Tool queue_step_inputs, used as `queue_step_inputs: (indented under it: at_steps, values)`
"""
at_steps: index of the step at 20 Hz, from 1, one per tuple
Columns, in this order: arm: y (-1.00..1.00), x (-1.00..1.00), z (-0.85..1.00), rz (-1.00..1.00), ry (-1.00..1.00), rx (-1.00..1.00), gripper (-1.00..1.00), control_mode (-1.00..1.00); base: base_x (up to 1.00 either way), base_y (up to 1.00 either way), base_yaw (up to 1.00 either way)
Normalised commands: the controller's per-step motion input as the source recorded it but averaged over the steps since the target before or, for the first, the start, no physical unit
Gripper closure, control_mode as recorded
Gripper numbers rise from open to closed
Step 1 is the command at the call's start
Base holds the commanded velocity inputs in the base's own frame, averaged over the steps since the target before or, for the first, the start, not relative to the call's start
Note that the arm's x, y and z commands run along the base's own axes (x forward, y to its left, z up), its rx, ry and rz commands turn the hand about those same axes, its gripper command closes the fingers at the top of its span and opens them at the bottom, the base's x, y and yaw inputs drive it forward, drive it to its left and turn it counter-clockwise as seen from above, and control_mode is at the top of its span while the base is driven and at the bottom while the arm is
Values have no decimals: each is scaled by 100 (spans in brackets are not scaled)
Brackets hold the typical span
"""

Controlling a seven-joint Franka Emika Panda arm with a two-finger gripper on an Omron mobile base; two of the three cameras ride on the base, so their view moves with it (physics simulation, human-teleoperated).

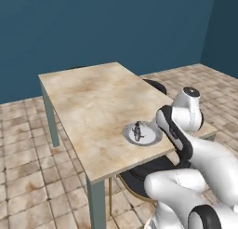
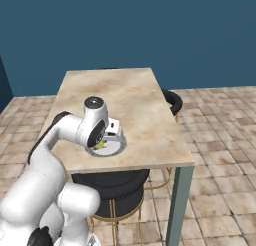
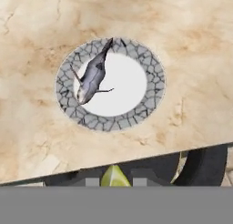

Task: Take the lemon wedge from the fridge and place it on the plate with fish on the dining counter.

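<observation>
dining counter (image 3: 191,59): beige marbled stone-like top, matt | plate (image 3: 152,89): smooth white centre, grey cracked-mosaic rim | fish (image 3: 93,75): grey, slight sheen | lemon wedge (image 3: 114,177): yellow-green, smooth | floor (image 1: 28,186): worn tan tiles | stool (image 2: 120,187): black seat, brass-coloured metal legs

We see a glossy white arm (image 1: 204,163) with rounded links, black bands at its joints, and a grey round cap.
</observation>
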Motion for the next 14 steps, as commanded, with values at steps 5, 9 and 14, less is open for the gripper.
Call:
queue_step_inputs:
  at_steps: [5, 9, 14]
  values:
    - [-4, 100, -12, 0, 8, 0, 100, -100, 0, 0, 0]
    - [0, 96, -20, 0, -3, 0, 100, -100, 0, 0, 0]
    - [0, 50, -17, 3, -2, 0, 100, -100, 0, 0, 0]
